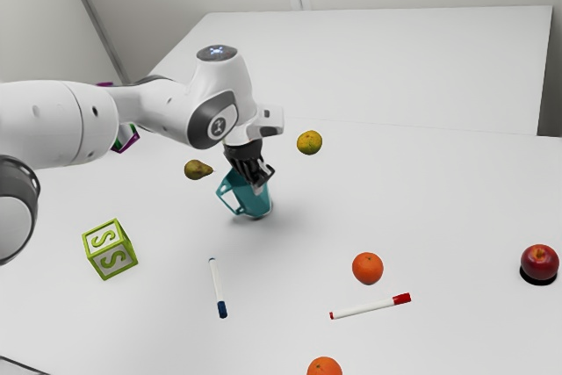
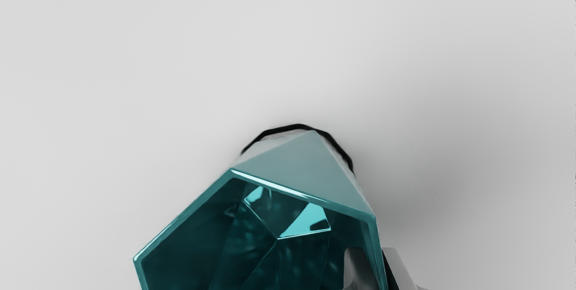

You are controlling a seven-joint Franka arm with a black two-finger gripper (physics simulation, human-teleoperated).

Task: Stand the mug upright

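At the teal mug's top in the exterior view is my gripper (image 1: 260, 182), coming down from above. The mug (image 1: 255, 200) stands slightly tilted on its base end, its handle toward the exterior view's left. Whether the base lies flat on the table I cannot tell. In the wrist view the mug (image 2: 306, 164) shows its open mouth to the camera. My gripper (image 2: 380, 265) has one finger inside the mouth and the other outside, pinching the wall by the rim between them.
Around the mug on the white table (image 1: 457, 191) lie a pear (image 1: 198, 169), a yellowish fruit (image 1: 309, 142), a letter block (image 1: 111, 250), a blue-capped marker (image 1: 218, 287), a red-capped marker (image 1: 369, 306), two oranges (image 1: 367, 268) and an apple (image 1: 539, 263).
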